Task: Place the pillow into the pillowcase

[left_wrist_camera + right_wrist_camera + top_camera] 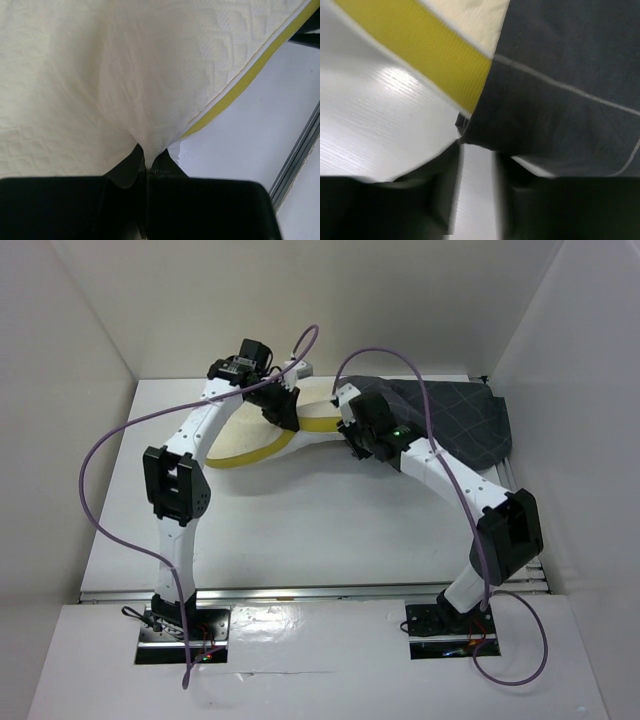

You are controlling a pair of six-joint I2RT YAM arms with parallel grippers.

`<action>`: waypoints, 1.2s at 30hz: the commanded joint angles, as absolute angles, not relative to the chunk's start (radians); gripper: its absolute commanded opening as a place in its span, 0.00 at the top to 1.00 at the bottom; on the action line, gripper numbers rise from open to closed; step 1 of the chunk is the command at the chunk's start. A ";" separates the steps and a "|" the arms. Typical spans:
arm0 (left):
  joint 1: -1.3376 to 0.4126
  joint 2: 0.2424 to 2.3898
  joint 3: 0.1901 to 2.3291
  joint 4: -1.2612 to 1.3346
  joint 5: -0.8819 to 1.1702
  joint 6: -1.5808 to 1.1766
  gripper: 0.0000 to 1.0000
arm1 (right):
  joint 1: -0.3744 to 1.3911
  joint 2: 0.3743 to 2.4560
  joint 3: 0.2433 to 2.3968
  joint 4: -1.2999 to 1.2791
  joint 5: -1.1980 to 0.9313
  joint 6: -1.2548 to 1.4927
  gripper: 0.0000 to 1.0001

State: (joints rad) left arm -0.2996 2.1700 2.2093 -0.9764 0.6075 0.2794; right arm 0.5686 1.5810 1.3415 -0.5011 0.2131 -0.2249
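The cream-yellow pillow (248,436) lies at the far middle of the table, its darker yellow side band (268,451) facing me. Its right end sits in the mouth of the dark grey grid-lined pillowcase (455,420), which lies at the far right. My left gripper (280,412) is shut on a pinch of the pillow's cream cloth (150,75), seen at the jaws in the left wrist view (148,159). My right gripper (348,422) is at the pillowcase mouth. In the right wrist view it (477,170) is open, with bare table between the fingers and the pillowcase edge (555,100) just beyond them, over the yellow band (435,60).
White enclosure walls stand on the left, back and right. An aluminium rail (300,150) runs along the right table edge near the pillowcase, and another runs along the front edge (300,592). Purple cables (100,490) loop over both arms.
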 commanded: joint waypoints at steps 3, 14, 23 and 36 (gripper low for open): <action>-0.298 2.071 2.185 -0.917 0.675 0.233 1.00 | 0.528 1.647 1.476 -0.497 0.118 -0.160 0.93; -0.298 2.098 2.086 -0.755 0.540 0.117 1.00 | 0.577 1.667 1.712 -0.676 -0.139 -0.160 1.00; -0.298 2.121 2.098 -0.706 0.549 0.043 1.00 | 0.607 1.677 1.792 -0.735 -0.117 -0.149 0.96; -0.317 2.008 2.011 -0.612 0.499 0.015 1.00 | 0.545 1.666 1.638 -0.601 0.288 -0.091 0.42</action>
